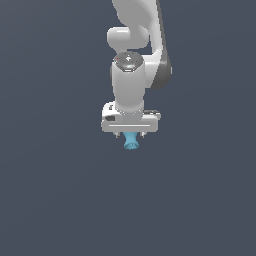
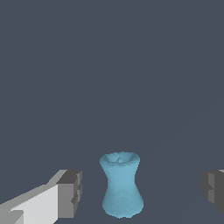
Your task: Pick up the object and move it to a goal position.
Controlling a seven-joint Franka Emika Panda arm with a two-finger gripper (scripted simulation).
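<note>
Plainly, the tool [image 2: 140, 192] stands spread wide with the cyan object [image 2: 121, 184] between its fingers [image 2: 70, 193], touching neither; a closure set off-centre on the narrow neck could, one judges, tip it or squeeze it out. In the exterior view the object [image 1: 131, 142] sits at six o'clock of the tool [image 1: 130, 134], and the dark grey bench [image 1: 55, 200] around shows no other thing.

From my station I see only a flat, uniform dark grey-blue backdrop [image 1: 50, 200] in both views, evenly lit, without visible seams.

Small cyan object [image 2: 121, 184] (narrow waist, flared lobed end) sits between the jaws, untouched by either
</note>
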